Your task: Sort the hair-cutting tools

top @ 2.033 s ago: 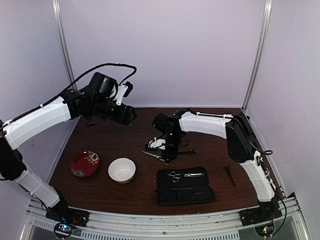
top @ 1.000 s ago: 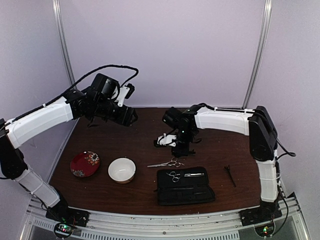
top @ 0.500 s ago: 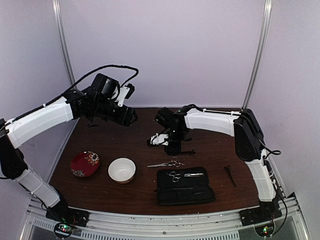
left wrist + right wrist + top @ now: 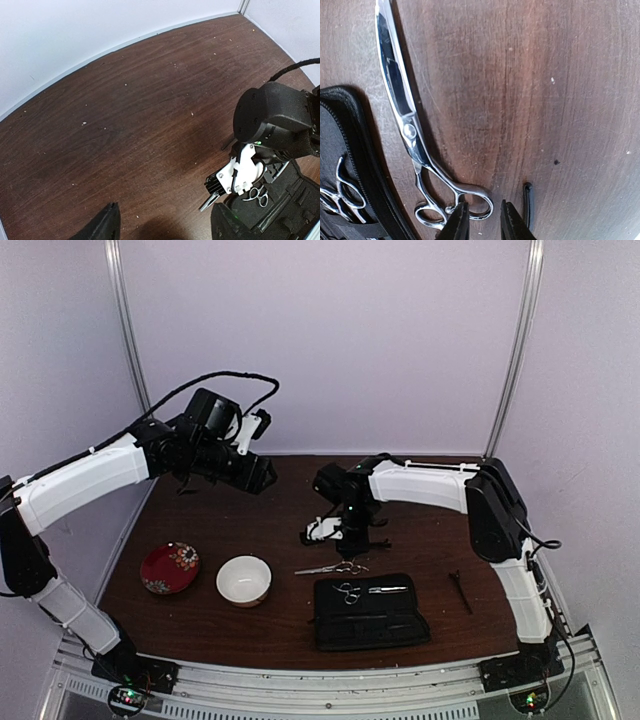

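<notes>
R gripper (image 4: 481, 226): jaws a narrow slit apart, nothing between them. Handle ring of silver scissors (image 4: 410, 132) lies just at the tips, blade pointing away. Black pouch (image 4: 347, 145) w/ 2nd scissors (image 4: 340, 197) is beside. L gripper (image 4: 165, 229): jaws wide, empty, raised over dark wood table (image 4: 125, 100). Pale walls (image 4: 330, 340) around.

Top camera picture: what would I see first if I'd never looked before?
Probably the shiny silver scissors lying mid-table, with the right gripper hanging just above them. Next, a second pair of scissors on the black pouch nearer the front, and the red plate and white bowl on the left.
</notes>
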`<state>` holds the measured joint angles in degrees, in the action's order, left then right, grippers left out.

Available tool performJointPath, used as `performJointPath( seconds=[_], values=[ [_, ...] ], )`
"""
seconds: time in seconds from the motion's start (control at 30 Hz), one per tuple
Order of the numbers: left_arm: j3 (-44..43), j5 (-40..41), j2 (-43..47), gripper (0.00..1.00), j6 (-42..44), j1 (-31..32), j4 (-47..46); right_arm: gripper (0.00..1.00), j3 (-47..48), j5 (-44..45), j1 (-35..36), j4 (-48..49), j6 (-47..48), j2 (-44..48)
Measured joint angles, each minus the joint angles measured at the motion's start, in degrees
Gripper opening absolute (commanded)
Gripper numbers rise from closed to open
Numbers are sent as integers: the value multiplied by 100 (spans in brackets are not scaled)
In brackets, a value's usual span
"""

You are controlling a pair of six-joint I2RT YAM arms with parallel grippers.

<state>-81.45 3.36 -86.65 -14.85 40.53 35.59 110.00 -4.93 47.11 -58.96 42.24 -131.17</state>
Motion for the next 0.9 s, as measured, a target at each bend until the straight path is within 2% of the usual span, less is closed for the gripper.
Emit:
performJointPath(
  seconds=[0.43,0.8,0.9],
  values=[
    [0,-85,-2,65,0,0,0,24,66,223,0,-136,13,-203],
    [0,-87,-2,65,0,0,2,1,295,236,4,-378,92,-332],
    [0,-87,-2,65,0,0,2,0,297,308,-2,-387,85,-297]
  ],
)
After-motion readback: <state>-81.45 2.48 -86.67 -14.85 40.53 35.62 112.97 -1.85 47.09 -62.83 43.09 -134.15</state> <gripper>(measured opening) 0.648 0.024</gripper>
